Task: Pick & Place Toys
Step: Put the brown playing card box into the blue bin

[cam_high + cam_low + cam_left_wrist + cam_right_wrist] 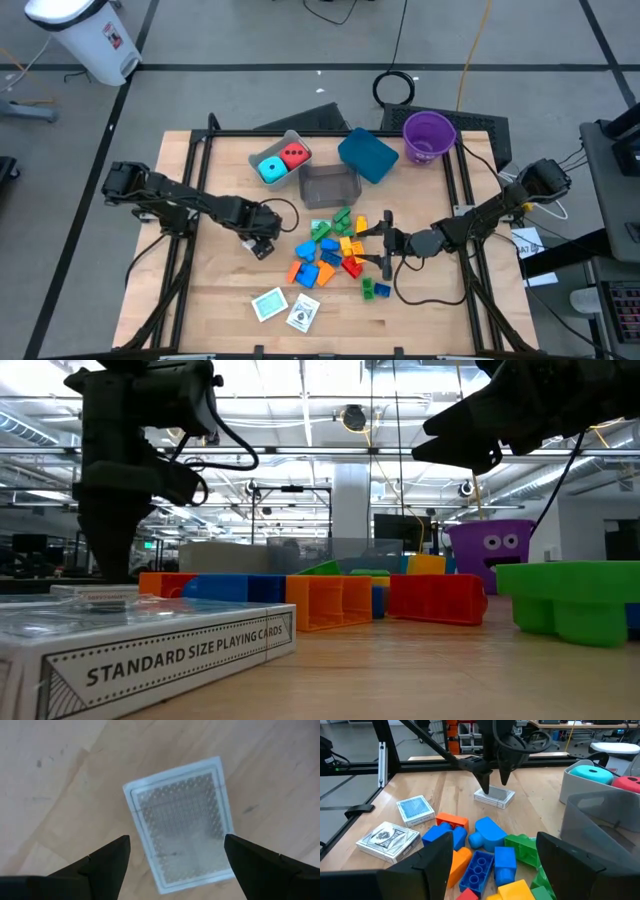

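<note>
Black fingers of the left gripper [175, 857] are spread wide and point straight down over a pale blue card deck [180, 822] lying flat on the wooden table [210, 290]. The deck sits in the gap between the tips, and from the right wrist view they hang just above it [494, 796], so no grip yet. In the high view this is left of the brick pile [335, 250]. The right gripper [385, 247] is on the other side of that pile, raised over its right edge, jaws also wide apart with nothing between them; its camera looks across a jumble of blue, orange, green and yellow bricks. A green brick and a blue one sit a bit apart, nearer the front edge. Two more decks lie near the front of the table: a blue-backed one [269, 304] and a white patterned one [303, 314] just beside it. Behind the pile there's a grey bin [283, 160] holding the cyan cube [271, 170] and the red cube [294, 155], a dark bin [331, 185] touching it, a teal bin [368, 156], and a purple cup [429, 135] at the back right.
</note>
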`<state>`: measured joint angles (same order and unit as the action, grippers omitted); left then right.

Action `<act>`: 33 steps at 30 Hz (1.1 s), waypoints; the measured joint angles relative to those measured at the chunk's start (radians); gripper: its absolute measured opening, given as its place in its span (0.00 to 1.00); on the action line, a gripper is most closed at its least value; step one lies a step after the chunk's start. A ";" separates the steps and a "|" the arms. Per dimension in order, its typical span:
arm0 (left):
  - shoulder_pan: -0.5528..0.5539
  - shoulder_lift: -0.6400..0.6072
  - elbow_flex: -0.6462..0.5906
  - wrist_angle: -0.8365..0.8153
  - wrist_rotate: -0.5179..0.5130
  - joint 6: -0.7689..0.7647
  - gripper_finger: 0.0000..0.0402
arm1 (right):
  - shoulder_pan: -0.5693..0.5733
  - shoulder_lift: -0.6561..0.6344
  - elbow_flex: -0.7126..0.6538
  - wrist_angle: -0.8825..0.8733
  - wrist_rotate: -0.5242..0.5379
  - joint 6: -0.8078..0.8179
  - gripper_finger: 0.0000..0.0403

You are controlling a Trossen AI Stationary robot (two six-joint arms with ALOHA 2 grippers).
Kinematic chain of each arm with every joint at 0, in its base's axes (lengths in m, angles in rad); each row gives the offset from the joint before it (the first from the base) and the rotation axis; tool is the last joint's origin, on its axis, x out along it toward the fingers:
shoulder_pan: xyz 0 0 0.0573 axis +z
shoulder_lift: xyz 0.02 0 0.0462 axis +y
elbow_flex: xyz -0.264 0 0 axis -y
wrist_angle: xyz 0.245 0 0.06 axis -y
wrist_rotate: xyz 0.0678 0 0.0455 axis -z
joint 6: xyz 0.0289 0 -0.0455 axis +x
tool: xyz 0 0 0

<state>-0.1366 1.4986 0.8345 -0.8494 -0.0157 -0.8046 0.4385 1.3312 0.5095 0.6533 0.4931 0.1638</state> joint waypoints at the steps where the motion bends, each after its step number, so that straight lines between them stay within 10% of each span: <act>1: -0.002 0.000 0.000 0.013 -0.002 -0.009 0.81 | 0.000 0.000 0.000 0.000 0.000 0.000 0.64; 21: -0.046 0.083 -0.013 0.064 -0.044 0.008 0.97 | 0.002 0.000 0.000 0.000 0.000 0.007 0.64; 33: -0.031 0.057 0.140 -0.176 -0.116 0.039 0.93 | 0.002 0.000 0.000 -0.001 0.000 0.007 0.64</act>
<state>-0.1679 1.5558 0.9744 -1.0257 -0.1321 -0.7654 0.4400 1.3312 0.5095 0.6522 0.4930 0.1711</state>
